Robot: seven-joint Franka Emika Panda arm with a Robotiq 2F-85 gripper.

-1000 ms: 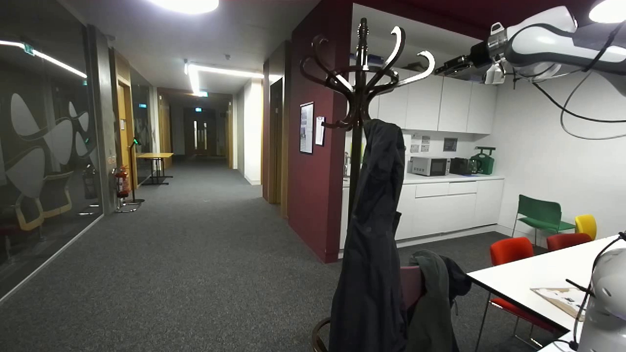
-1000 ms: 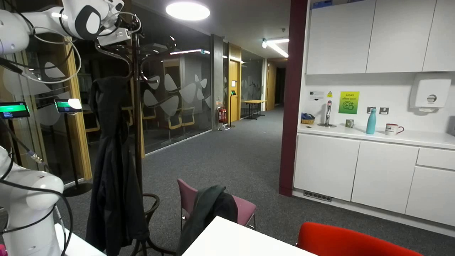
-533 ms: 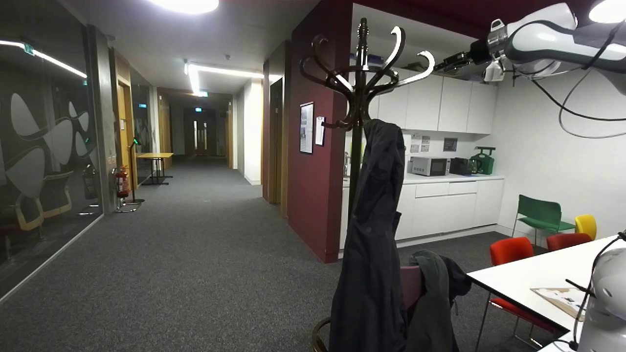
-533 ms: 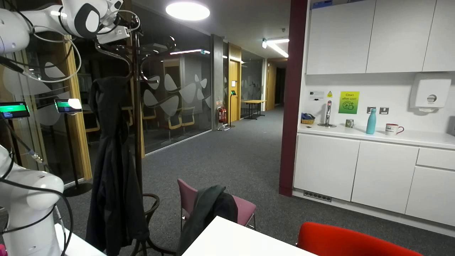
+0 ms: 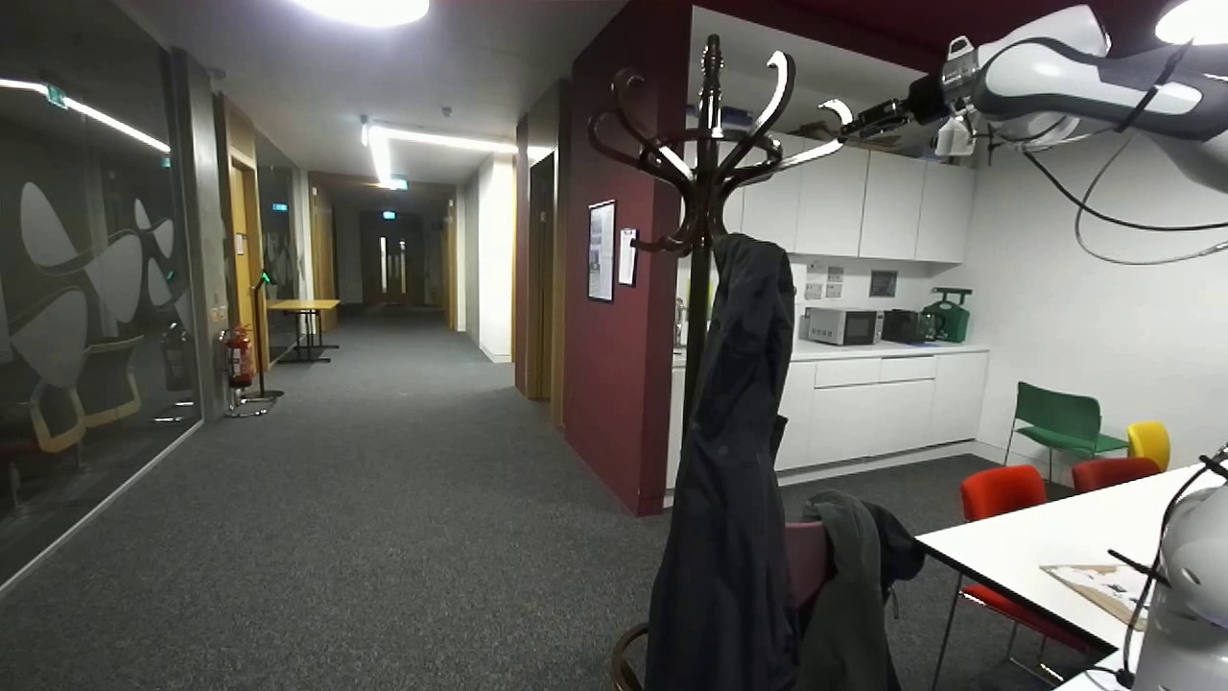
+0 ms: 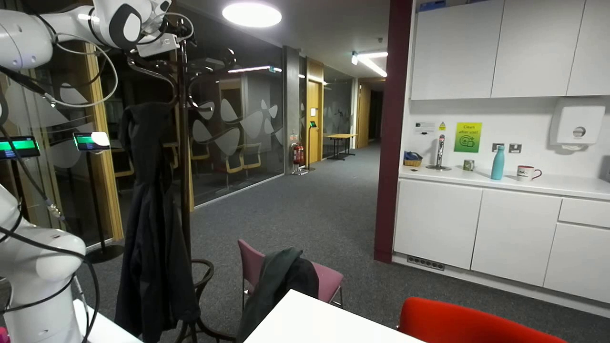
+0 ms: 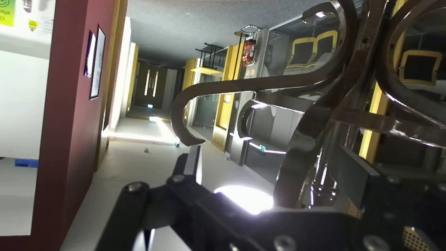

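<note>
A dark brown wooden coat stand with curved hooks (image 5: pixel 708 163) also shows in the wrist view (image 7: pixel 352 75) and in an exterior view (image 6: pixel 183 143). A dark coat (image 5: pixel 739 422) hangs from it, below the hooks. My gripper (image 7: pixel 275 169) is open at hook height. In the wrist view one curved hook (image 7: pixel 303 160) passes between the two fingers, with visible space on the finger (image 7: pixel 193 164) side. Whether a pad touches it cannot be told. In an exterior view the gripper's tips (image 5: pixel 848 131) meet a hook's outer end. The gripper holds nothing that I can see.
A white table (image 5: pixel 1055 547) stands by the robot base. A purple chair (image 6: pixel 329 281) with a draped coat (image 6: pixel 274 276) is near the stand. A red chair (image 6: pixel 467 324) is at the table. White wall cabinets (image 5: pixel 892 206) and a dark red wall (image 5: pixel 619 384) lie behind.
The arm has risen slightly, then moved toward the coat stand, bringing the gripper tips up to a hook's end. The stand and coat look unmoved.
</note>
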